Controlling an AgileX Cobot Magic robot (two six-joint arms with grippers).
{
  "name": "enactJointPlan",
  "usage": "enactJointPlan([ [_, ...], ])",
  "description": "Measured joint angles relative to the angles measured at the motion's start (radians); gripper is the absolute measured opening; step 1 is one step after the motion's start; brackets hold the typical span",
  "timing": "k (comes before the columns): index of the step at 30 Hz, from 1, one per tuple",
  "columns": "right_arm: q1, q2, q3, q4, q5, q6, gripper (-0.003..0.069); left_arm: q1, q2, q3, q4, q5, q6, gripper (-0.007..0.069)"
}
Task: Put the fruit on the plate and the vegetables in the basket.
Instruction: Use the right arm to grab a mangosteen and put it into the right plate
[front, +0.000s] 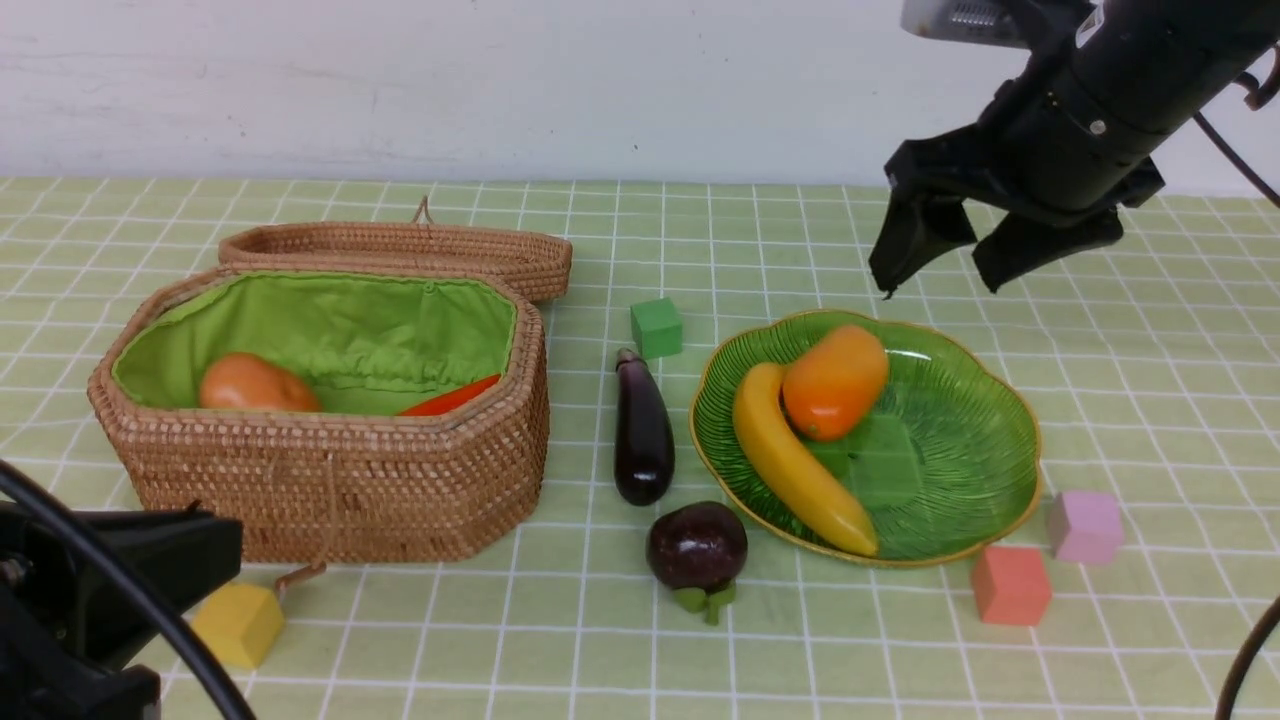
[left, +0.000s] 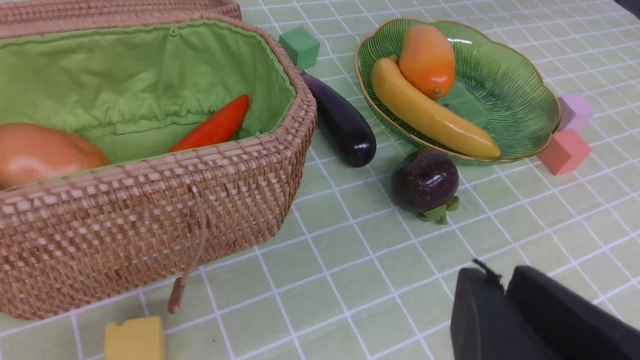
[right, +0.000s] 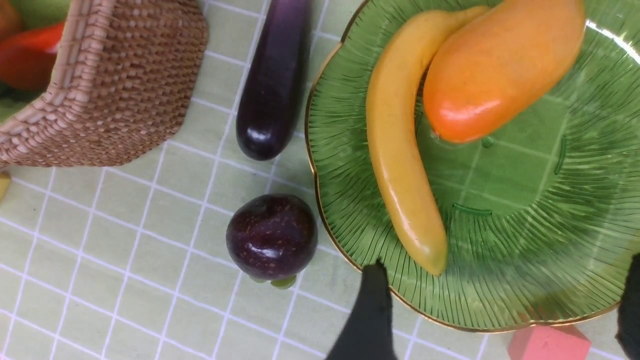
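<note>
Straight beneath the right end effector (front: 940, 280), spread wide and gripping nothing: the plate (front: 1000, 420), with banana (front: 790, 460) and mango (front: 835, 380) on it, pressed side by side, the mango against the banana's far half. Square centre of the plate bare beside them.

Below and to the left of that end effector, off the plate, just outside its near rim on the desk (front: 1150, 350): mangosteen (front: 697, 545), green calyx turned toward the robot. Just beyond it, further left of the end effector: eggplant (front: 642, 430), flat on the desk, lengthwise front to back, lying between plate and basket (front: 340, 480) and touching neither. Green cube (front: 656, 327) just beside the eggplant's far tip.

Well to the left of the right end effector, right ahead of the left one: the basket, open, lid (front: 400, 250) lying behind it, with potato (front: 255, 383) and pepper (front: 450, 397) inside on the green lining.

Left end effector (left: 502, 277) raised above the desk's near edge, fingers pressed together with nothing between them. Yellow cube (front: 238, 622) near it, at the foot of the basket.

Near the plate's front right rim: coral cube (front: 1010, 585) and lilac cube (front: 1085, 525), both on the desk.

Pale green checked cloth over the desk; plain white wall (front: 500, 80) behind. Small white tag (front: 1088, 25) high on the right arm, too small to read.
</note>
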Motion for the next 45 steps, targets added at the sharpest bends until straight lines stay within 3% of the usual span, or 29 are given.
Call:
enactJointPlan([
  [5,0.002,0.000,0.001,0.017,0.000,0.004,0.0581,0.000,0.000,0.000,0.000,0.000,0.000,0.0074],
  [11,0.060,-0.002,0.025,0.018,-0.004,0.008,0.0471,0.000,0.000,0.000,0.000,0.000,0.000,0.0075],
  [14,0.163,-0.007,0.090,0.018,-0.005,0.019,0.0374,0.000,0.000,0.000,0.000,0.000,0.000,0.0076],
  [18,0.288,-0.006,0.141,0.017,-0.005,0.027,0.0351,0.000,0.000,0.000,0.000,0.002,0.000,0.0076],
  [23,0.399,0.025,0.152,-0.046,-0.006,0.029,0.0407,0.000,0.000,0.000,0.000,0.007,0.000,0.0075],
  [27,0.446,0.100,0.153,-0.136,-0.008,0.078,0.0559,0.000,0.000,0.000,-0.001,0.007,0.000,0.0075],
  [32,0.447,0.181,0.154,-0.204,-0.056,0.156,0.0673,0.000,0.000,0.000,-0.002,0.011,0.000,0.0075],
  [45,0.447,0.269,0.154,-0.278,-0.226,0.234,0.0644,0.000,0.000,0.000,-0.007,0.019,0.001,0.0079],
])
